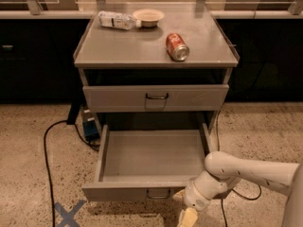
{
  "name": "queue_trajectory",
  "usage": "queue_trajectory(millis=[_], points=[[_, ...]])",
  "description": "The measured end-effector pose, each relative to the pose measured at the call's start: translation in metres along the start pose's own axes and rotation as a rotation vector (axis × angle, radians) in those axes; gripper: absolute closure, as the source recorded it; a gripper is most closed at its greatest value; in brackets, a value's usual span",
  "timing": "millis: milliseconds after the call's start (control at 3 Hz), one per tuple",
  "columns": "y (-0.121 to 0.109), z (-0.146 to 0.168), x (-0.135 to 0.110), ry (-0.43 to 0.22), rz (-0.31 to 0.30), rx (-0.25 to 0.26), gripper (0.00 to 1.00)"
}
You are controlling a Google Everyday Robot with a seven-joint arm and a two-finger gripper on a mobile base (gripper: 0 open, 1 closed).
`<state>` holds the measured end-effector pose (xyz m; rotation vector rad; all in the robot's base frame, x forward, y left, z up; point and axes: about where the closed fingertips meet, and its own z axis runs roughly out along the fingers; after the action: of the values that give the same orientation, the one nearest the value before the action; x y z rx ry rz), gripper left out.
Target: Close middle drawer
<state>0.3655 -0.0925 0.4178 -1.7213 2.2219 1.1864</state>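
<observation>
The middle drawer [151, 162] is pulled far out of the grey cabinet [154, 46], and its inside is empty. Its small dark wire handle [158, 193] sits centred on the front panel, low in the camera view. My gripper [186, 212] is at the bottom of the view, just right of and below the handle, close against the right part of the drawer's front. The white arm [246, 171] reaches in from the right. The uppermost drawer [156, 97] stands nearly shut. The lowest drawer is hidden under the open one.
On the cabinet top lie a red soda can [177, 47], a plastic bottle [116, 20] and a small bowl [148, 17]. A black cable [46, 160] runs over the floor on the left by a blue box [90, 128]. A blue tape cross [67, 214] marks the floor.
</observation>
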Motion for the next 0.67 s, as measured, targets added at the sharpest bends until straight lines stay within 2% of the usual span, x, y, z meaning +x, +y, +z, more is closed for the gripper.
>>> queue_trajectory(millis=[333,667], points=[[-0.0003,0.0009,0.0003,-0.001,0.001,-0.002,0.00],[-0.0035,-0.0003,-0.0007,0.003,0.004,0.017,0.00]])
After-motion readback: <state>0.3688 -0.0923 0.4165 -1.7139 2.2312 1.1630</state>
